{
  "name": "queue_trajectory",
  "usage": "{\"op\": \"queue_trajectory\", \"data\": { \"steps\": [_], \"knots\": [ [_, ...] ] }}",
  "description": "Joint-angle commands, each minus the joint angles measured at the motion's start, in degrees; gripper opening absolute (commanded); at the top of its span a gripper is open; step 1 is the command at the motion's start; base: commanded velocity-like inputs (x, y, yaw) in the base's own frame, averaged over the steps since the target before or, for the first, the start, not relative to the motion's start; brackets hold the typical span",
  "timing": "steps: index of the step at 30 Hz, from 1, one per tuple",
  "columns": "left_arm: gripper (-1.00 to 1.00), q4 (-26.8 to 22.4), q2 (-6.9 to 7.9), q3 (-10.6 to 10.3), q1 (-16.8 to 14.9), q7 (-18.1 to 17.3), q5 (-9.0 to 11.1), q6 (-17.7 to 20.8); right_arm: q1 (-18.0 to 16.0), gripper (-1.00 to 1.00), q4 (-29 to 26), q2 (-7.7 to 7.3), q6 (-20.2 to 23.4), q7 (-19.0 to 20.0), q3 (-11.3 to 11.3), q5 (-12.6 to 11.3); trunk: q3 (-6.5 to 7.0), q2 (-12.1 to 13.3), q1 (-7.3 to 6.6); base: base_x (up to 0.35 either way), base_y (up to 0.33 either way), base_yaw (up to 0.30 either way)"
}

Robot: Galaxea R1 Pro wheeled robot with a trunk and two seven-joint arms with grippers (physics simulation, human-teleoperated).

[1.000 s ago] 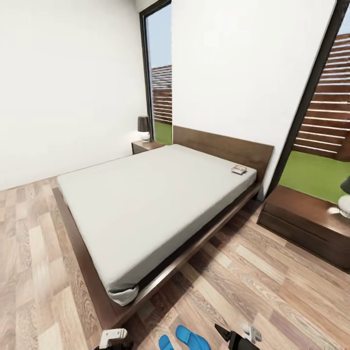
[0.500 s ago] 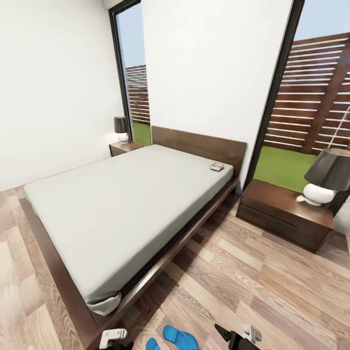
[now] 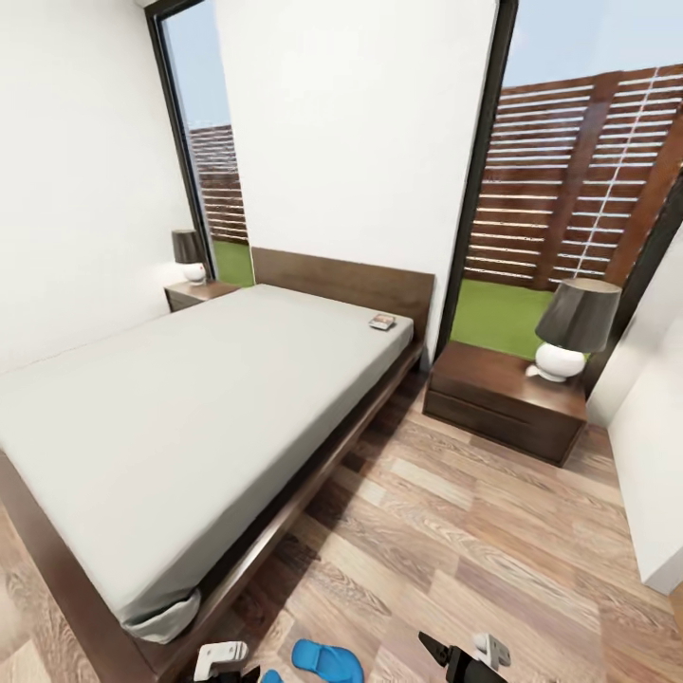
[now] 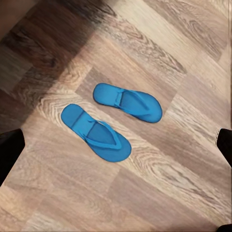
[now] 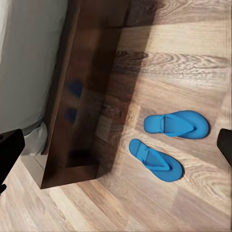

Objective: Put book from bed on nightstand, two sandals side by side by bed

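Observation:
The bed [image 3: 190,408] with its pale mattress takes up the left of the head view. The book [image 3: 382,323] lies on the mattress near the headboard, at the corner closest to the right nightstand [image 3: 503,400]. A second nightstand [image 3: 194,294] stands past the bed's far side. Two blue sandals [image 4: 126,101] [image 4: 95,132] lie close together on the wood floor by the bed's foot corner; one sandal [image 3: 327,659] shows at the head view's lower edge. My left gripper [image 3: 220,656] and right gripper [image 3: 467,655] hang above the floor, both open and holding nothing.
A lamp [image 3: 569,332] stands on the right nightstand and another lamp [image 3: 190,256] on the far one. A white wall [image 3: 655,474] juts in at the right. Wood floor [image 3: 474,541] stretches between bed and wall. The bed frame's corner [image 5: 82,111] lies beside the sandals.
The whole head view has swung to the right, so the bed sits further left and the right nightstand with its lamp is fully in view. The grippers keep their places in the picture.

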Motion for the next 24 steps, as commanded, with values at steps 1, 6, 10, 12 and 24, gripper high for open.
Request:
{"op": "queue_trajectory", "data": {
  "steps": [1, 6, 10, 12, 24],
  "knots": [
    [1.00, 0.0, 0.02, 0.5, 0.0, -0.2, -0.5, -0.2, -0.1, 1.00, 0.3, 0.01, -0.5, 0.2, 0.1, 0.0, -0.05, 0.0, 0.00, 0.000, 0.000, -0.283],
    [1.00, 0.0, 0.02, 0.5, 0.0, -0.2, -0.5, -0.2, -0.1, 1.00, 0.3, 0.01, -0.5, 0.2, 0.1, 0.0, -0.05, 0.0, 0.00, 0.000, 0.000, -0.283],
    [1.00, 0.0, 0.02, 0.5, 0.0, -0.2, -0.5, -0.2, -0.1, 1.00, 0.3, 0.01, -0.5, 0.2, 0.1, 0.0, -0.05, 0.0, 0.00, 0.000, 0.000, -0.283],
    [1.00, 0.0, 0.02, 0.5, 0.0, -0.2, -0.5, -0.2, -0.1, 1.00, 0.3, 0.01, -0.5, 0.2, 0.1, 0.0, -0.05, 0.0, 0.00, 0.000, 0.000, -0.283],
    [1.00, 0.0, 0.02, 0.5, 0.0, -0.2, -0.5, -0.2, -0.1, 1.00, 0.3, 0.01, -0.5, 0.2, 0.1, 0.0, -0.05, 0.0, 0.00, 0.000, 0.000, -0.283]
  ]
}}
